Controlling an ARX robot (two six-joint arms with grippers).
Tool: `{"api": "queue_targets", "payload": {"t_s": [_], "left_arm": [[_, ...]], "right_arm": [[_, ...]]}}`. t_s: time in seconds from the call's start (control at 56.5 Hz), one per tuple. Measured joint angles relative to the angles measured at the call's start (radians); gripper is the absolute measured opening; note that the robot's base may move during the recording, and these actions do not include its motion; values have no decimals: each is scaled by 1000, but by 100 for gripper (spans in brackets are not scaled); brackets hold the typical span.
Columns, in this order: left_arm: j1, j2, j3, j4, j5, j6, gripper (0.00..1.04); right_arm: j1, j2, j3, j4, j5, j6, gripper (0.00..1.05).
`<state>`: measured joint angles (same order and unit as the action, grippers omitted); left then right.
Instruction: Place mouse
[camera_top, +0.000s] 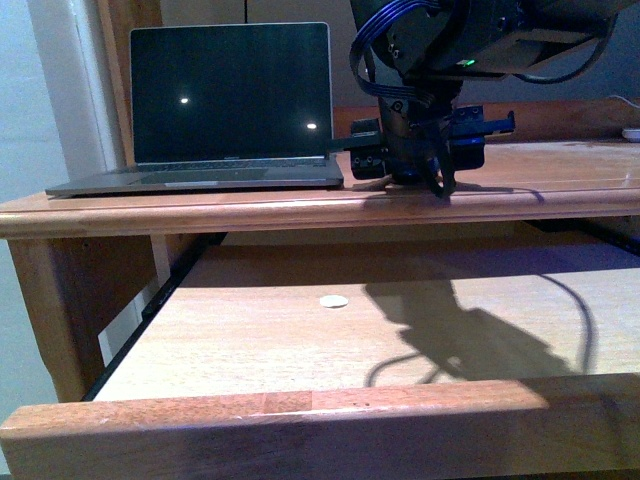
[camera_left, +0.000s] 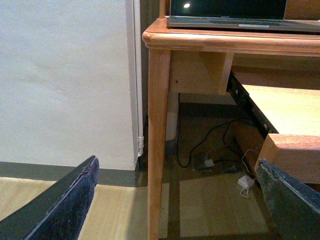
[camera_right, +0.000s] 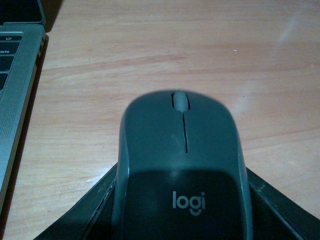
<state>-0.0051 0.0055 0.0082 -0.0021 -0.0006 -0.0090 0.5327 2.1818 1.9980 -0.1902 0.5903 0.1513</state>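
The mouse (camera_right: 182, 165) lies gripped between the right tool's (camera_top: 415, 160) fingers (camera_right: 92, 215), clamped against both its sides, by the desk's (camera_top: 560, 175) front edge, just beside the laptop (camera_top: 230, 100); the left tool (camera_left: 175, 165) is spread wide, empty.

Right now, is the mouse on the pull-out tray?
No, the mouse sits in the right end effector, over the desktop beside the laptop.

Dim light, hard shadow (camera_top: 455, 335) on shelf (camera_top: 250, 330), laptop (camera_top: 230, 90) glints, focus perhaps soft
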Motion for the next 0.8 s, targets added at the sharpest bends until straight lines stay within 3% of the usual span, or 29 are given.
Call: {"api": "queue_targets", "payload": {"t_s": [0.195, 0.461, 0.673, 0.797], "left_arm": [[0, 0, 0, 0, 0, 0, 97], [0, 0, 0, 0, 0, 0, 97], [0, 0, 0, 0, 0, 0, 97], [0, 0, 0, 0, 0, 0, 97]], "right_arm": [[-16, -28, -74, 100, -63, 0, 99], [-87, -249, -386, 327, -251, 11, 97], [-187, -622, -820, 554, -513, 17, 97], [-282, -857, -1146, 686, -746, 26, 97]]}}
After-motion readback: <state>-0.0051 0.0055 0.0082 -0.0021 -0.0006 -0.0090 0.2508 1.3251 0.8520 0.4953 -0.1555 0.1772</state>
